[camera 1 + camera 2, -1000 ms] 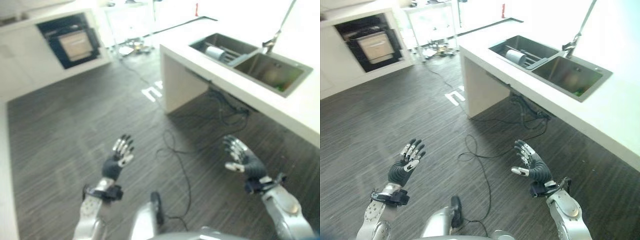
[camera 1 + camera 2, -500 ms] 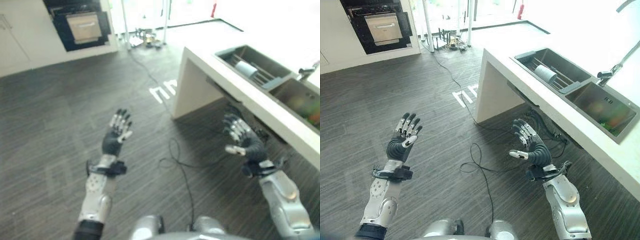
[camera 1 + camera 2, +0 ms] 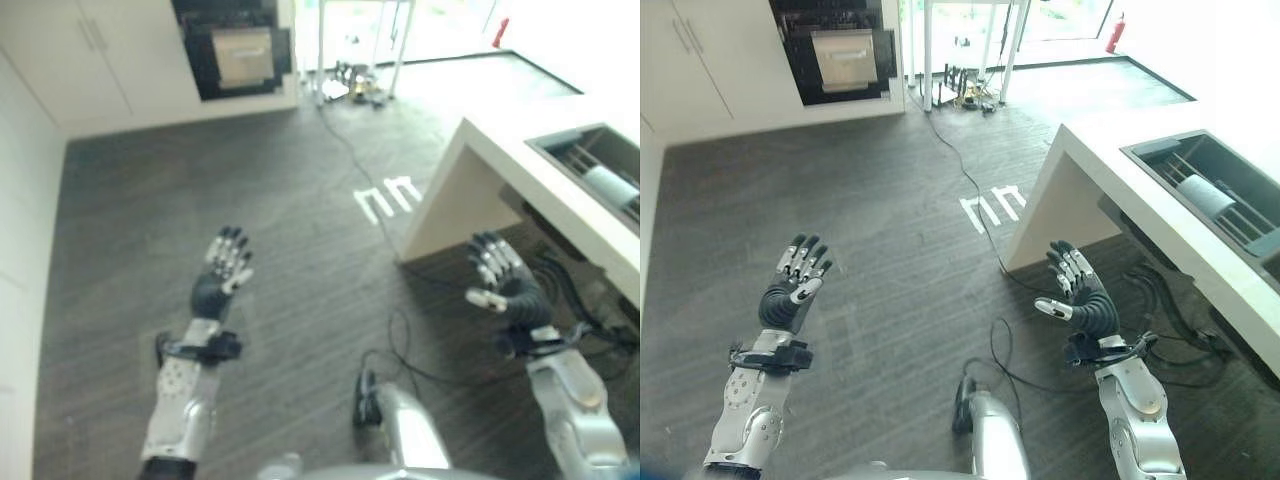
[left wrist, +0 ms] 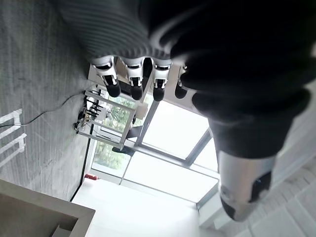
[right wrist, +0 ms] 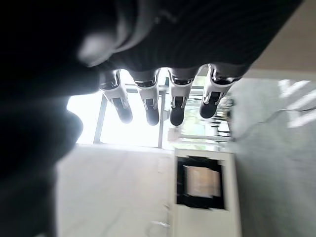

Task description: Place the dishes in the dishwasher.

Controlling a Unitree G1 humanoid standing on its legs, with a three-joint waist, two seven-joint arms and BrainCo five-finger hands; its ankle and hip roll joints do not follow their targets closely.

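Dishwasher (image 3: 843, 55) set in white cabinets (image 3: 700, 70) at far wall, its door shut; left hand (image 3: 792, 290) raised over dark wood floor (image 3: 900, 230), fingers spread wide, holding nothing; metal-legged stand (image 3: 965, 60) beyond, by bright windows; right hand (image 3: 1085, 300) raised near white worktop (image 3: 1110, 150) corner, fingers straight and apart, palm empty; sink (image 3: 1215, 190) sunk in worktop at far right, pale dish (image 3: 1206, 196) lying on drying rack inside, well apart from both hands.

Dark plank floor (image 3: 880, 230), white counter (image 3: 1160, 200), white cabinets (image 3: 710, 70)
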